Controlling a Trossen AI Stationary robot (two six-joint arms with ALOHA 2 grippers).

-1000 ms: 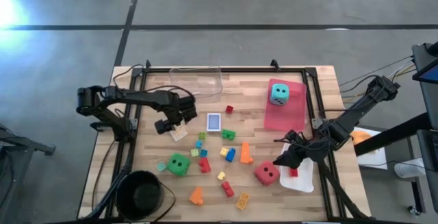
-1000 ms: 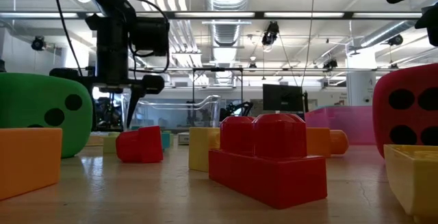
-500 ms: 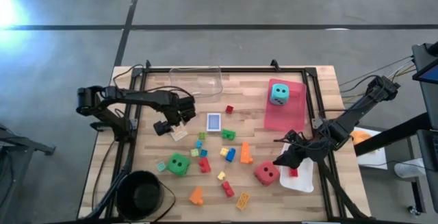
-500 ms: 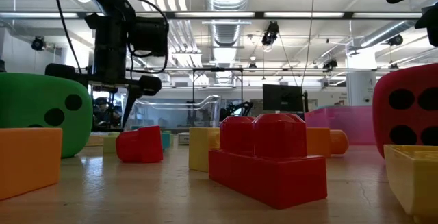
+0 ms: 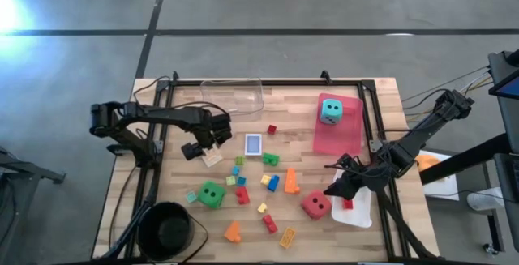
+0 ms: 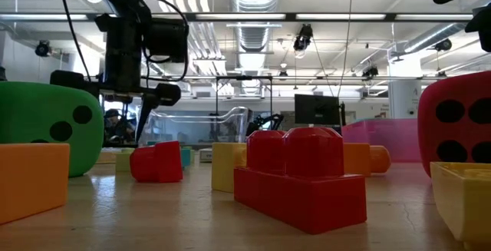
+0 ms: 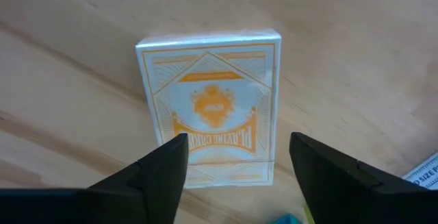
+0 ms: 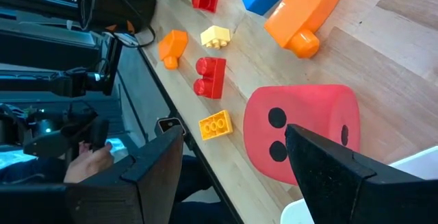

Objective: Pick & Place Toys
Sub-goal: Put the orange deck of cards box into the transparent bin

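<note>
Left gripper (image 7: pixel 236 157) hovering spread over white-and-orange playing-card box (image 7: pixel 212 107), right gripper (image 8: pixel 233 159) waiting spread beside red dotted foam die (image 8: pixel 304 131)

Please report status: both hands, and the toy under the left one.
Left hand open, over the white-and-orange card box, flat on table, not gripped. Right hand open beside the red die, apart from it. Nothing in the way.
</note>
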